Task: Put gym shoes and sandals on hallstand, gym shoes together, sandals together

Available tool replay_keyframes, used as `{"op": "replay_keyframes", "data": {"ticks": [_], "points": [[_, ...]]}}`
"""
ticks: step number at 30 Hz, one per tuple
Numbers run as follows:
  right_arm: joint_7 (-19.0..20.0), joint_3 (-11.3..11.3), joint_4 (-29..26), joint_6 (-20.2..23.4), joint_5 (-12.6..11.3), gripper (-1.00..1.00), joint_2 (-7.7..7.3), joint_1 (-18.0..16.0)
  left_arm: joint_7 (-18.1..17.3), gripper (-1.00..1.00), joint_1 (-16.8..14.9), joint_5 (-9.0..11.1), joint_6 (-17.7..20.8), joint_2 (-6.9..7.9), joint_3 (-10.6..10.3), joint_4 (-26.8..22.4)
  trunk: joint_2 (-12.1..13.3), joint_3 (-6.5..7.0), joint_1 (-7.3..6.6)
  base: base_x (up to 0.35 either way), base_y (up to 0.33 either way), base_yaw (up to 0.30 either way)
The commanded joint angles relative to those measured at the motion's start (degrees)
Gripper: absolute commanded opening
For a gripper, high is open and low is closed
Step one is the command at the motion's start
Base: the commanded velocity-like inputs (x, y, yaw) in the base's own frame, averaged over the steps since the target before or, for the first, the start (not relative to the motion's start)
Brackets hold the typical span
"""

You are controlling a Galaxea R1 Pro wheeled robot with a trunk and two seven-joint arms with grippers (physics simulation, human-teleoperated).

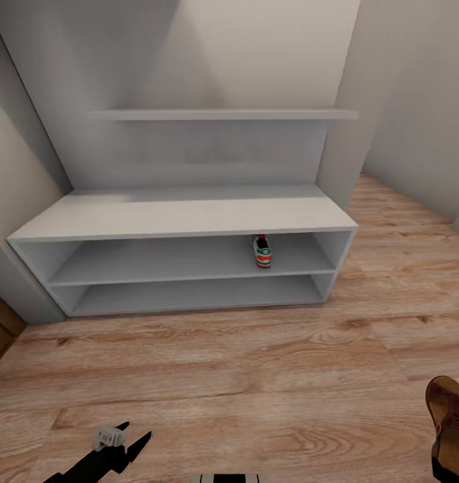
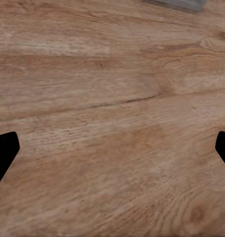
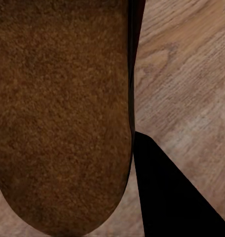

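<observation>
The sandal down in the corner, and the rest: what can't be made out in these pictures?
- Sandal: head view, cut off by the picture's edge.
- Right gripper's grip: right wrist view, the sandal's sole covers it.
- Gym shoe: head view, too small for details.

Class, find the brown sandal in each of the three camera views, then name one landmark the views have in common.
Head view: the sandal sits at the lower right edge, partly cut off.
Left wrist view: no sandal here; bare plank floor between the left hand's spread fingertips.
Right wrist view: the sandal's insole covers most of the picture, beside a dark finger of the right hand.
Shared landmark: the wood-grain corridor floor.
</observation>
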Motion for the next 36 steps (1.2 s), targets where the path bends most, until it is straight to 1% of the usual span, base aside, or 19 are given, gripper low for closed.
{"op": "replay_keyframes", "data": {"ticks": [1, 19, 36], "points": [[0.34, -0.49, 0.02, -0.14, 0.21, -1.00, 0.01, -0.06, -0.27, 1.00, -0.04, 0.15, -0.14, -0.01, 0.10, 0.11, -0.02, -0.04, -0.01, 0.000, 0.303, 0.000], [0.34, -0.49, 0.00, -0.14, 0.21, -1.00, 0.01, -0.06, -0.34, 1.00, -0.04, 0.18, -0.14, 0.08, 0.11, 0.11, -0.02, -0.04, -0.01, 0.000, 0.304, 0.000], [0.34, -0.49, -0.06, -0.14, 0.21, -1.00, 0.01, -0.06, -0.44, 1.00, -0.04, 0.20, -0.15, 0.08, 0.10, 0.11, -0.02, -0.04, -0.01, -0.043, 0.304, 0.000]]}}
